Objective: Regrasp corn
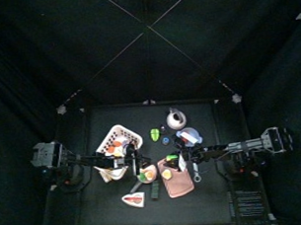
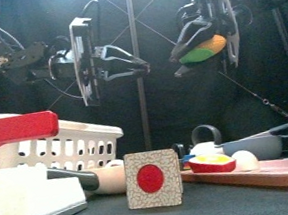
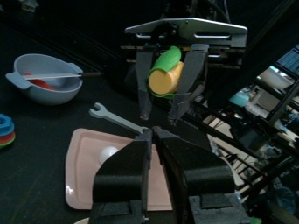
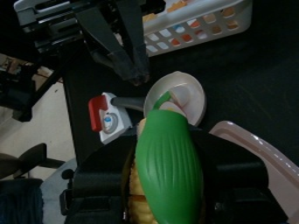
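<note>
The corn, a yellow cob with a green husk side, hangs high above the table. My right gripper is shut on it. In the right wrist view the corn fills the space between the jaws, green side up. My left gripper is level with it, a short way to its left, pointing at it. Its jaws stand together and hold nothing. In the left wrist view the corn lies on its side in the right gripper, straight ahead of my left fingertips and apart from them.
Below stand the white basket, a flat pinkish board with small food pieces, a card with a red spot and a white block. A grey bowl and a wrench lie on the table.
</note>
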Controlling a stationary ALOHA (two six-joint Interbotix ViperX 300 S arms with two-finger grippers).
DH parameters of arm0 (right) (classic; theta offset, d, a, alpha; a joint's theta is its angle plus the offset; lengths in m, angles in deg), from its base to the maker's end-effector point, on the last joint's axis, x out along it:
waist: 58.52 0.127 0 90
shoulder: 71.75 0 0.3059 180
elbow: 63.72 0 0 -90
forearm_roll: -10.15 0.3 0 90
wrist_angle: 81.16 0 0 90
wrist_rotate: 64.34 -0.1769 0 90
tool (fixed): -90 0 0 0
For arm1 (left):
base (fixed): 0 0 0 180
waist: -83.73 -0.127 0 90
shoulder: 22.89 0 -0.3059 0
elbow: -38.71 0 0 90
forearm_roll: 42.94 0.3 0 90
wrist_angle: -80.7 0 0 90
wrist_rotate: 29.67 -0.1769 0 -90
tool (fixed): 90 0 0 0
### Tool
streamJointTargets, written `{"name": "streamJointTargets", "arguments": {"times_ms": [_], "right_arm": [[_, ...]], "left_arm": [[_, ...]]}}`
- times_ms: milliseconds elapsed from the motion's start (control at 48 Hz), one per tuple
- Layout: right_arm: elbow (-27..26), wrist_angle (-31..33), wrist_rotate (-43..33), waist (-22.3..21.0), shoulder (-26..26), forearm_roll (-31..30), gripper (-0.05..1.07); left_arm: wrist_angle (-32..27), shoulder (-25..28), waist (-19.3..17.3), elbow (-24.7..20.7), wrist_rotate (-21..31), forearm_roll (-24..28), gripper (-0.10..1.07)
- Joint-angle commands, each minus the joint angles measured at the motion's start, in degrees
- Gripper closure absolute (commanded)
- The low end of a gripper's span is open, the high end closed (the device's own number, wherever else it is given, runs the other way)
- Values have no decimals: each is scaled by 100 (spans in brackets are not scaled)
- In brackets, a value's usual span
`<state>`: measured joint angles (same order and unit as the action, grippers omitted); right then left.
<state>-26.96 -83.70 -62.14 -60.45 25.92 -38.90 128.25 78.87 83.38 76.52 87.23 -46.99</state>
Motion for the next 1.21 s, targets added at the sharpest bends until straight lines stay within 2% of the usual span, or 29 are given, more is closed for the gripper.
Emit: {"name": "streamJointTargets", "arguments": {"times_ms": [0, 250, 396, 500, 604, 708, 917, 1188], "right_arm": [[-53, -35, 35, 26, 141, -105, 35], [79, -53, 105, 237, 105, -1178, 35], [44, -70, 132, 483, 9, -1318, 35], [53, -70, 132, 703, -114, -1538, 35], [35, -70, 132, 923, -281, -1837, 35], [-44, -18, 141, 1134, -545, -2162, 35], [-281, 141, 132, 1187, -809, -2584, 35], [-360, 501, 132, 1187, -791, -2575, 35]], "left_arm": [[26, -97, -18, -62, -18, 79, 42], [26, -88, -44, -167, -272, 1134, 37], [26, 0, -18, -272, -712, 1978, 26], [26, 18, 0, -387, -1002, 2276, 15], [9, 9, 0, -536, -1090, 2180, 7], [-62, 105, 18, -694, -1116, 2118, 3], [-378, 413, 26, -1063, -1099, 2030, 3], [-1020, 633, 167, -1310, -1107, 1547, 3]]}}
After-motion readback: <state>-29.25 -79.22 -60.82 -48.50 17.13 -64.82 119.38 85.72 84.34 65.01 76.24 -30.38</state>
